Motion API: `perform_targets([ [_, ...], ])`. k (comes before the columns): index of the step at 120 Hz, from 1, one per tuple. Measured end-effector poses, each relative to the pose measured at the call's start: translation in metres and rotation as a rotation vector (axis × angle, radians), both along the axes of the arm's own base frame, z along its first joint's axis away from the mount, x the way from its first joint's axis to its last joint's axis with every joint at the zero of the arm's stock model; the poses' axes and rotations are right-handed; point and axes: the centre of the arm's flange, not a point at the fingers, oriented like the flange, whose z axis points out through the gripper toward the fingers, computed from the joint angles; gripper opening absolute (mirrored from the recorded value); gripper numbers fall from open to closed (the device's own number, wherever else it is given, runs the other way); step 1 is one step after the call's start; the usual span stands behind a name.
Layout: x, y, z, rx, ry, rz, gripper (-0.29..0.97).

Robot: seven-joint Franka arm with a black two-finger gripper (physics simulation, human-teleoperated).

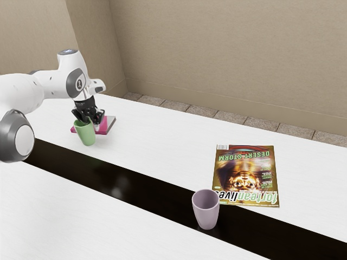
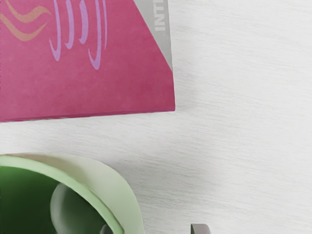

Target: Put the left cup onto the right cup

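The fingers are held apart, one on each side of the green cup's wall. They should be shut tight before it is lifted to the purple cup.

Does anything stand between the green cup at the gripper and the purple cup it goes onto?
Nothing visible does. The pink book lies behind the green cup, and the magazine lies flat beyond the purple cup, both off the line between them.
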Motion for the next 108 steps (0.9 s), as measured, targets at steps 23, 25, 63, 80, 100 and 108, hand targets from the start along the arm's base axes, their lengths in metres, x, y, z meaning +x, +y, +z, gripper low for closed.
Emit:
perform_targets([
  [23, -0.002, 0.002, -0.003, -0.005, 0.007, 0.016, -0.04],
  [25, -0.002, 0.003, -0.003, -0.006, 0.008, 0.017, -0.05],
  [63, -0.006, 0.002, -0.013, -0.015, 0.028, 0.041, -0.10],
  [80, 0.000, -0.010, 0.023, 0.007, 0.002, 0.026, -0.10],
  [100, -0.002, -0.140, 0.097, 0.029, 0.008, -0.144, -0.10],
  [108, -0.026, -0.213, 0.122, 0.034, 0.027, -0.241, -0.10],
])
